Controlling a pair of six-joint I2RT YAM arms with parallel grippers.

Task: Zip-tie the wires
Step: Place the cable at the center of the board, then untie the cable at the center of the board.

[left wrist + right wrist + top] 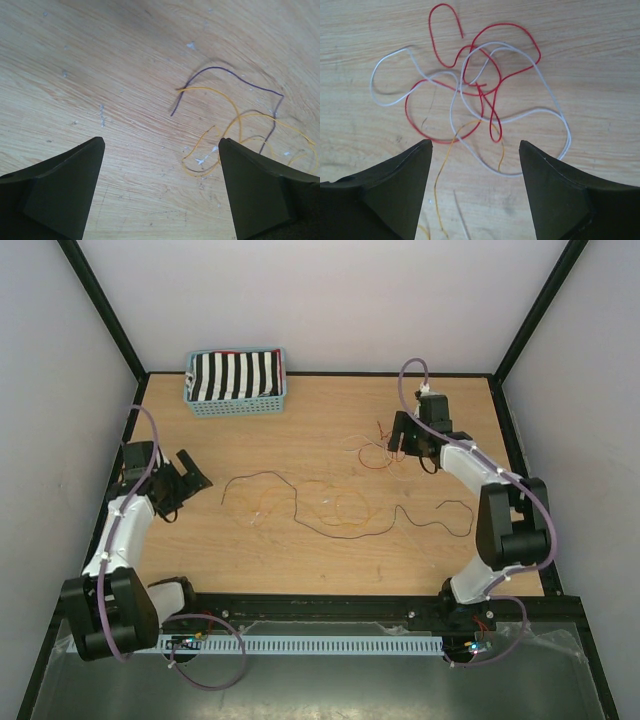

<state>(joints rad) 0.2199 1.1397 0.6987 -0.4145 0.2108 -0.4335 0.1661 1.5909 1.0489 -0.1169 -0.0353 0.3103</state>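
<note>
**Operator:** Where are the wires, and am I holding any of them?

**Spotter:** You hold none. The wires (345,508) lie loose on the table (300,580) in two lots. A long dark strand (227,74) and orange loops (220,92) cross the middle. A red strand (485,85) is tangled with a white strand (540,90) toward the far right. Your left gripper (185,483) sits at the left side, jaws spread wide with nothing between them. In its wrist view the dark strand's end lies ahead of the fingers, apart from them.

**Operator:** And the right?

**Spotter:** Your right gripper (402,448) stands at the red-and-white tangle, jaws parted and empty too. In its wrist view the tangle lies just beyond the fingertips, and an orange strand (445,165) runs along the wood between them. I judge you are placed there because that clump lies apart from the rest and has to be brought over to it.

**Operator:** So the bundling hasn't begun?

**Spotter:** By my reading, no. The strands are spread out, none are gathered side by side, and I see no zip tie in any view. The basket (236,408) with the striped cloth (235,375) at the far left is well apart from all this. Mind the strands. They are hair-thin and flat on the wood, so they will likely slip a pinch unless you close on a raised loop.
</note>
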